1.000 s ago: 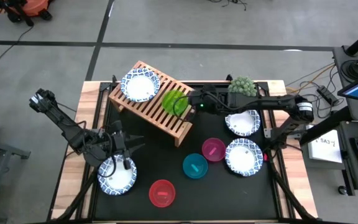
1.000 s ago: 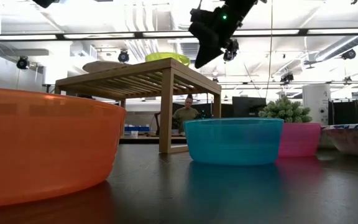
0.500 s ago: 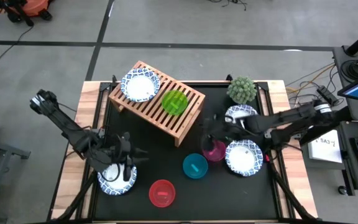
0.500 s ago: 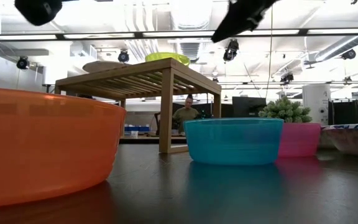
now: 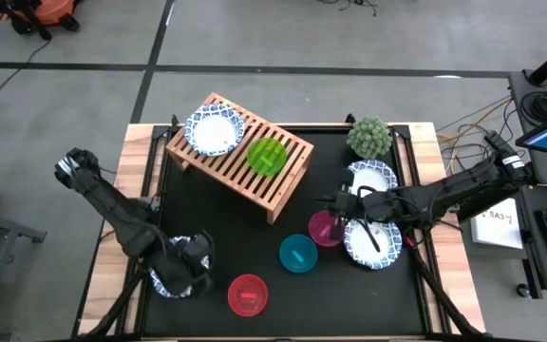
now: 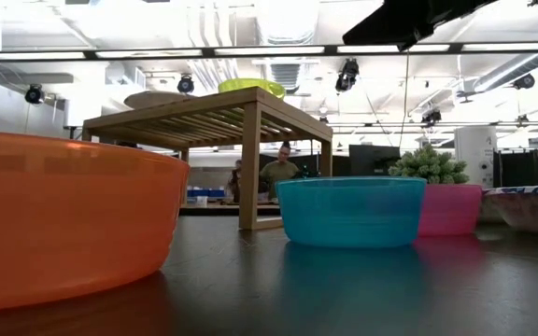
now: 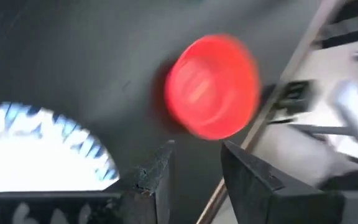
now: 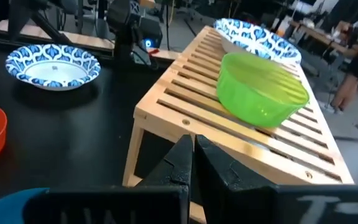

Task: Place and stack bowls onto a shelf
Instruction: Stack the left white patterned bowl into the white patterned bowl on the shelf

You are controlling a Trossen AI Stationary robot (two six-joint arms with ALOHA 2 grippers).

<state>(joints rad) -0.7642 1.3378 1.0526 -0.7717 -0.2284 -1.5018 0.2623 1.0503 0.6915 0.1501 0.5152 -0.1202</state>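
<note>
From above, the light-brown slatted wooden shelf [image 5: 240, 157] stands at the far left of the black table [image 5: 226, 247]. It carries a white bowl with a blue-patterned rim [image 5: 214, 131] and a plain green plastic bowl [image 5: 267, 156] side by side. The left gripper [image 5: 190, 269] hangs over another blue-rimmed white bowl [image 5: 164, 281] at the near left, with the red plastic bowl [image 5: 248, 294] just beyond its fingers. The right gripper [image 5: 340, 205] sits above the magenta plastic bowl [image 5: 325, 228], between two more blue-rimmed bowls: one farther back [image 5: 373, 177] and one nearer [image 5: 373, 242]. The teal plastic bowl [image 5: 298, 254] lies close by, and a small spiky green plant [image 5: 370, 137] stands behind.

At table height, the red bowl [image 6: 68, 219] fills the foreground, the teal bowl [image 6: 350, 211] and magenta bowl [image 6: 451, 209] stand beyond it, and the shelf [image 6: 208, 126] rises behind with the green bowl [image 6: 250, 87] on top.

In the left wrist view, the left gripper [image 7: 197, 168] has its fingers a little apart with nothing between them; the red bowl [image 7: 211, 86] lies ahead of the tips, the patterned bowl [image 7: 39, 152] to one side.

In the right wrist view, the right gripper [image 8: 191, 152] has its fingers pressed together, empty. Ahead of them stands the shelf [image 8: 241, 134] with the green bowl [image 8: 261, 97] and a patterned bowl [image 8: 257, 37] on it; another patterned bowl [image 8: 53, 66] rests on the table beyond.
</note>
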